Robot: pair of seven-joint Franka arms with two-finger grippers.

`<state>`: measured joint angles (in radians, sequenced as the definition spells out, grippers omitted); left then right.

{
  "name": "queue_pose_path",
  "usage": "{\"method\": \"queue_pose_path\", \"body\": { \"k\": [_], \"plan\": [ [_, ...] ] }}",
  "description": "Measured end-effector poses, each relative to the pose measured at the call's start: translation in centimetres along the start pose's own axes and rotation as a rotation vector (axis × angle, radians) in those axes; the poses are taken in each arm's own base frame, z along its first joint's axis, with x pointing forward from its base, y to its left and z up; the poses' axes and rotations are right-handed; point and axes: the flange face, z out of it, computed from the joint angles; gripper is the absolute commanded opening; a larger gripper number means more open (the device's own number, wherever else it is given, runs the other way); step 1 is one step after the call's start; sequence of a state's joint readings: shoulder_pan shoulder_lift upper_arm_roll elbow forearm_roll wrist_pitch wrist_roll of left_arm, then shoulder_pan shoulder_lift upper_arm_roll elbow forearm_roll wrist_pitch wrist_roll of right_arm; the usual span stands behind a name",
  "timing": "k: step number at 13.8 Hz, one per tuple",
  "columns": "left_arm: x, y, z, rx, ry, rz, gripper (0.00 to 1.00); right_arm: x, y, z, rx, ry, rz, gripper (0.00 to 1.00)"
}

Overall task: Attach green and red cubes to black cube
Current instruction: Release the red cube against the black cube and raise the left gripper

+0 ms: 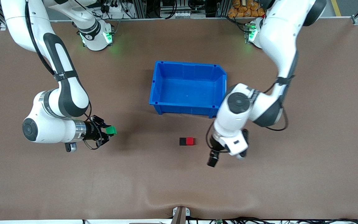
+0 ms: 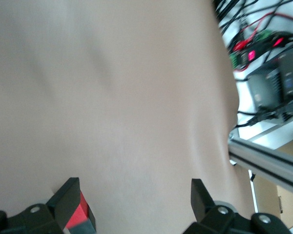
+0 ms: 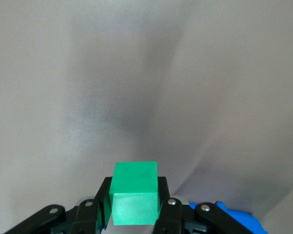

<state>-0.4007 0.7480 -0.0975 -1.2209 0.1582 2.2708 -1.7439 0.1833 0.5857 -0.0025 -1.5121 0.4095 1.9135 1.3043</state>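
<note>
Nearest the front camera on the brown table sit the black cube and the red cube, side by side and touching, the red one toward the left arm's end. Both rest flat on the table, nearer the camera than the blue bin, which stands upright near the middle of the table.

Left gripper: up over the table just beside the red cube, on the side toward the left arm's end. Its fingers are spread wide with nothing between them; in the left wrist view a corner of the red cube shows next to one finger, outside the gap.

Right gripper: up over bare table toward the right arm's end, well apart from the joined pair. Its fingers are pressed onto the green cube, pinching it by two opposite faces; the cube sits square between the fingertips in the right wrist view, with a corner of the bin visible.
</note>
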Motion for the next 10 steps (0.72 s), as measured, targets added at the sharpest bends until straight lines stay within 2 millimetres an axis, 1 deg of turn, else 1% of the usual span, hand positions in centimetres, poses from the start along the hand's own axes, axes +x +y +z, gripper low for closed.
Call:
{"method": "queue_pose_path", "body": {
  "k": [3, 5, 8, 10],
  "plan": [
    [5.3, 0.8, -3.9, 0.005, 0.027, 0.117, 1.00, -2.4, -1.4, 0.3, 0.022, 0.007, 0.091, 0.00],
    [8.3, 0.8, -6.5, 0.016, 0.023, 0.160, 1.00, -3.9, -2.4, 0.9, 0.064, 0.016, 0.140, 0.00],
    [12.1, 0.1, -10.0, 0.066, -0.041, 0.244, 1.00, -5.6, -3.4, 2.7, 0.103, 0.025, 0.185, 0.00],
    [14.0, -0.7, -11.9, 0.108, -0.083, 0.334, 1.00, -6.8, -3.9, 4.1, 0.127, 0.029, 0.220, 0.00]
  ]
}}
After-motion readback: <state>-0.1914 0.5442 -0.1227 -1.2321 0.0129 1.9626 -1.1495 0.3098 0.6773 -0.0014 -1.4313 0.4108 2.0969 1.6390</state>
